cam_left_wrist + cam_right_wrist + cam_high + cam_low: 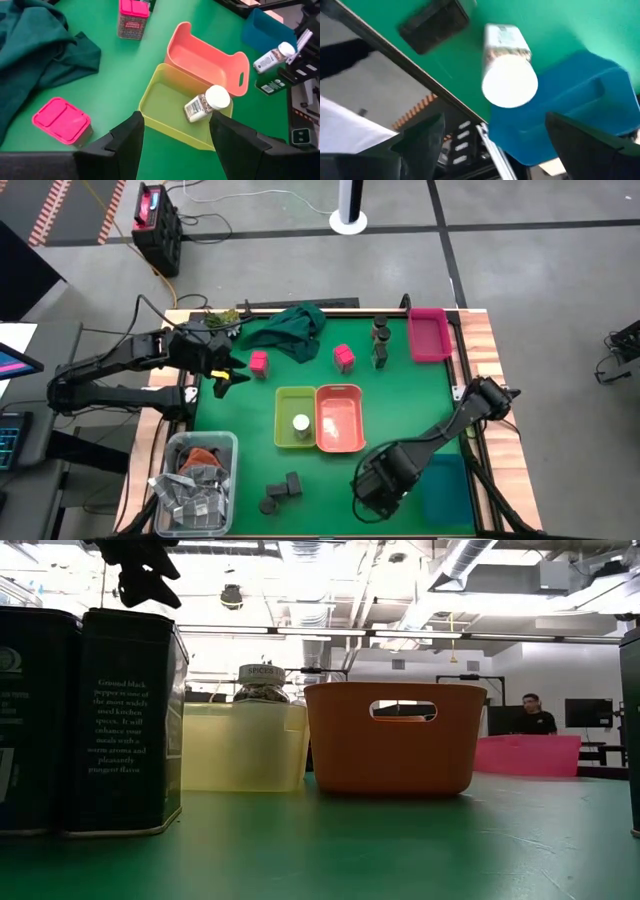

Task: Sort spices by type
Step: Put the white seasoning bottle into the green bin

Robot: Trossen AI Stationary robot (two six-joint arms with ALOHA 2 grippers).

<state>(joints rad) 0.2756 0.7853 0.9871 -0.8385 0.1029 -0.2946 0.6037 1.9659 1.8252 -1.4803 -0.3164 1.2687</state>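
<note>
Green desk point(390, 395) sitting under both arms.

High view: left pincer point(222, 375) hovering beside pink pack point(259, 363), holding nothing; white-topped jar point(301, 423) standing in yellow bin point(283, 402); right pincer point(372, 498) hanging near blue bin point(447, 490).

Left wrist: fingers point(129, 145) standing part-open.

Right wrist: fingers point(422, 137) spreading wide, second white-topped jar point(507, 70) standing loose between.

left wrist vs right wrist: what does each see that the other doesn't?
Left wrist only: a white-capped spice jar standing in the yellow-green bin, the salmon bin touching it, two pink-lidded packs, the dark green cloth, and the open left gripper.

Right wrist only: the open right gripper around nothing.

Both: the blue bin and a second white-capped jar beside it.
</note>
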